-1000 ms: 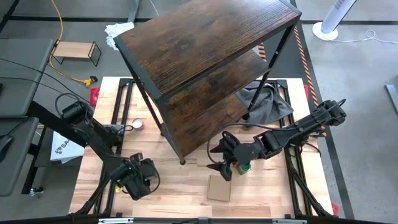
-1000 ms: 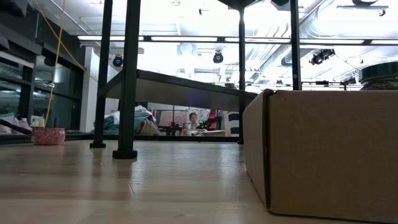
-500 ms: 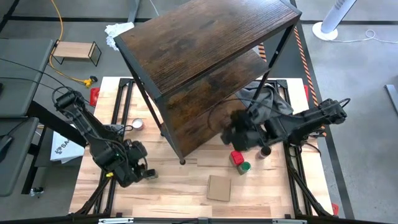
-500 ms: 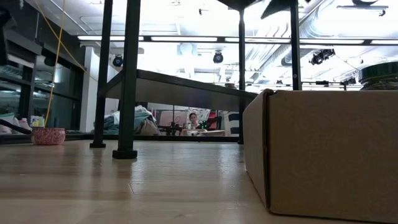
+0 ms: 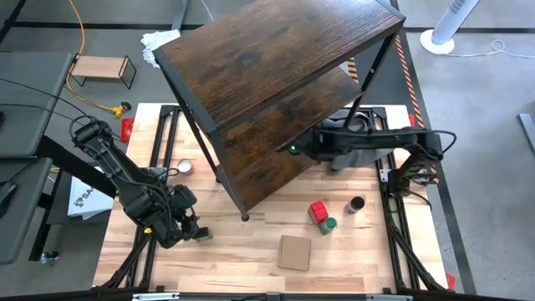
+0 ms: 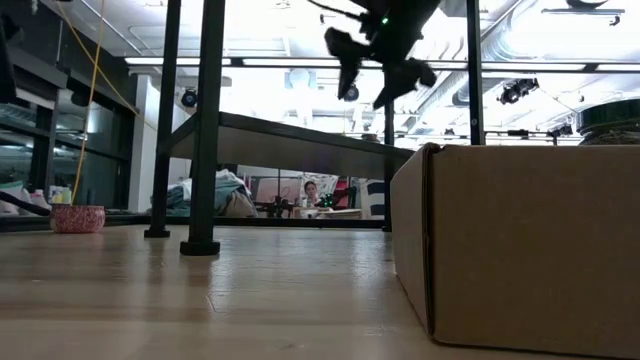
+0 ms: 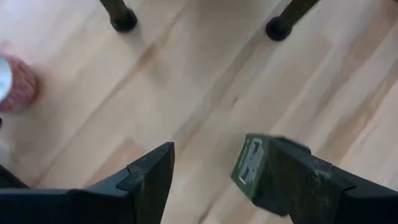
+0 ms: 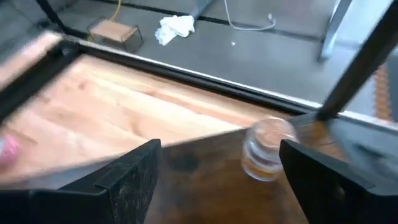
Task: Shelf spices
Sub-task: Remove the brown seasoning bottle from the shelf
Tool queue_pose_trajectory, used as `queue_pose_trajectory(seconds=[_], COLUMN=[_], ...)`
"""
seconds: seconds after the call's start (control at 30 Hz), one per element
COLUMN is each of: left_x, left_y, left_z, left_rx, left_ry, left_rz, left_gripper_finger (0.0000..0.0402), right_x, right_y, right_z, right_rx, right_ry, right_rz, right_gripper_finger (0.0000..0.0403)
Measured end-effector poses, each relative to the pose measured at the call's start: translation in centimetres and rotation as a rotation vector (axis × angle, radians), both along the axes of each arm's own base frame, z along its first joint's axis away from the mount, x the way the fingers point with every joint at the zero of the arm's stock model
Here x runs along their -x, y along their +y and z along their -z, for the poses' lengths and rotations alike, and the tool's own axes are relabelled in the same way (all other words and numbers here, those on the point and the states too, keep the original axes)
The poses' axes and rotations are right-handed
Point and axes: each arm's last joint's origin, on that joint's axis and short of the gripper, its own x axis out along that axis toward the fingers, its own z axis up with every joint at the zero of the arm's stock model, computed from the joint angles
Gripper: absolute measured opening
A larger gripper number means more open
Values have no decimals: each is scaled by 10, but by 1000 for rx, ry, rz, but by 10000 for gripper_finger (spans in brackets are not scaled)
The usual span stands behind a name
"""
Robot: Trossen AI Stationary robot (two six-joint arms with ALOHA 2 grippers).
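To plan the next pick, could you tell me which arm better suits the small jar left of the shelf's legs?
Left, probably: the left gripper hovers nearer the jar, jaws open and empty, while the right gripper is inside the shelf.

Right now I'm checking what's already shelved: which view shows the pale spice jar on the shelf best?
The right wrist view: the pale spice jar stands upright on the dark shelf board, ahead of the open right gripper. In the high view the shelf's upper boards hide it. The low and left wrist views don't show it.
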Motion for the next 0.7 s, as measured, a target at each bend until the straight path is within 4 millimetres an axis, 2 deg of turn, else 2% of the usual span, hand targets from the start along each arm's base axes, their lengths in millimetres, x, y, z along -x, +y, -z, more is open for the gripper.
queue_pose_trajectory(seconds=[0.13,0.3,0.5,0.7], left_x=[1,1,1,1], left_y=[-2,-2,-1,-1], left_z=[1,1,1,1], left_rx=[47,65,53,57], left_ry=[44,57,27,26], left_rz=[9,1,-32,-40], left_gripper_finger=[255,255,255,255], right_x=[-9,-12,-9,-7], right_y=[-17,-30,-41,-41], right_z=[18,28,30,31], right_rx=[-73,-49,-15,19], right_ry=[-49,-39,-14,32], right_rz=[84,149,195,197], right_gripper_finger=[323,323,323,323])
